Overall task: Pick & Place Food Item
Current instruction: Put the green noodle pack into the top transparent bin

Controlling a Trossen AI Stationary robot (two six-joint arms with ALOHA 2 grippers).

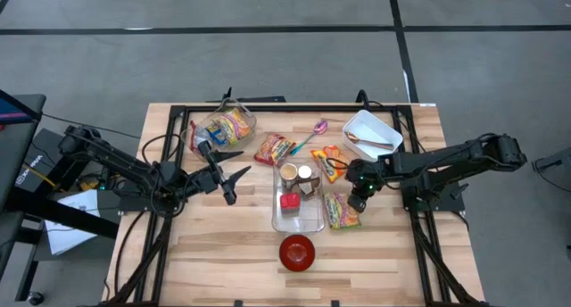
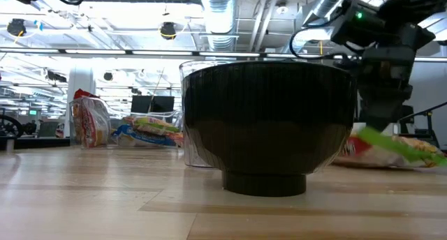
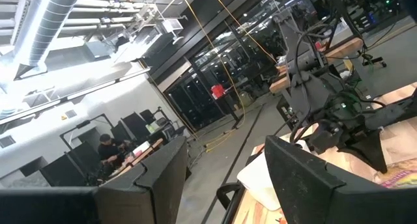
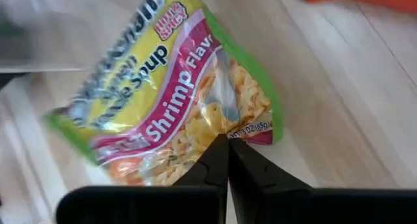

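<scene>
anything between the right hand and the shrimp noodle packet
Nothing visible. The right hand is already shut on the edge of the shrimp noodle packet, which is being lifted off the table beside the clear tray.

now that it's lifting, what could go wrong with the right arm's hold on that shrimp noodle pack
The right gripper fingers pinch only the edge of the noodle packet, so it may slip or tear on lifting. Dangling, it could swing into the clear tray beside it.
</scene>
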